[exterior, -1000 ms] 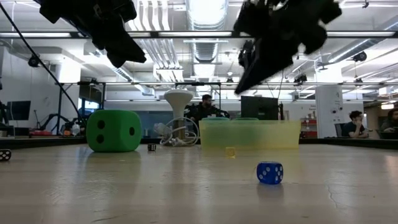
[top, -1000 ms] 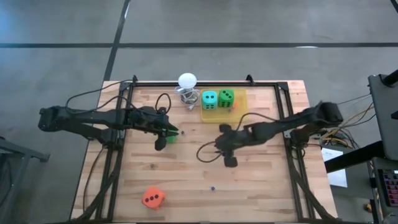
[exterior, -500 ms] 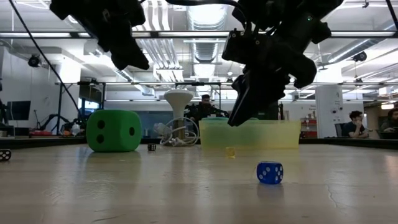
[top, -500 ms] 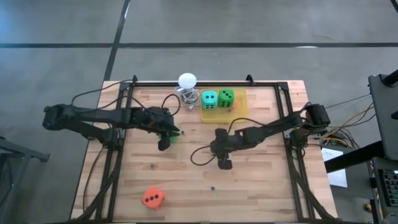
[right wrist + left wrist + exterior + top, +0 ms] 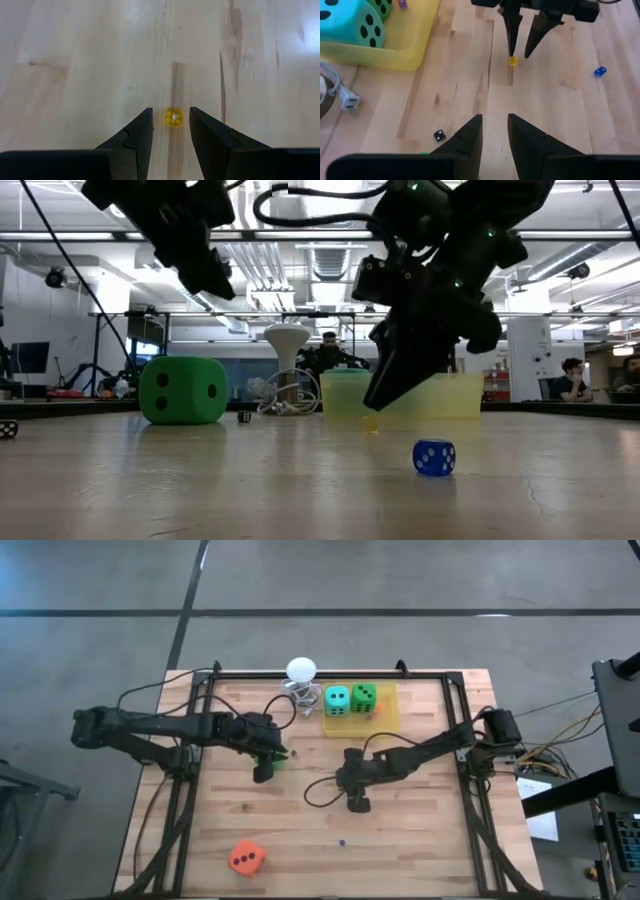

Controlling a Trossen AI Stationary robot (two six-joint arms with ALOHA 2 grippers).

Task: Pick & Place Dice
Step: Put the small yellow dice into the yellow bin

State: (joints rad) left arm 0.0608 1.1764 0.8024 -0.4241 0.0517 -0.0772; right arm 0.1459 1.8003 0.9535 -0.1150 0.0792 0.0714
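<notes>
My right gripper [image 5: 171, 125] is open and points down at mid-table, its fingertips on either side of a tiny yellow die [image 5: 173, 117], just above it [image 5: 371, 423]. My left gripper [image 5: 495, 135] is open and hovers above a bright green die [image 5: 182, 390] lying on the table [image 5: 279, 758]. A teal die [image 5: 337, 700] and a second green die [image 5: 363, 697] sit in the yellow tray [image 5: 386, 712]. The orange-red die [image 5: 246, 858] lies near the table's near edge.
A white lamp-like thing with a coiled cord [image 5: 301, 670] stands to the left of the tray. A tiny blue die [image 5: 434, 457] lies nearer the near edge than the right gripper, and a tiny black die [image 5: 439, 135] lies near the green one. Black rails frame the table.
My right gripper has come down toward the table and shifted slightly toward the left, ending over the tiny yellow die. The dice have stayed where they were.
</notes>
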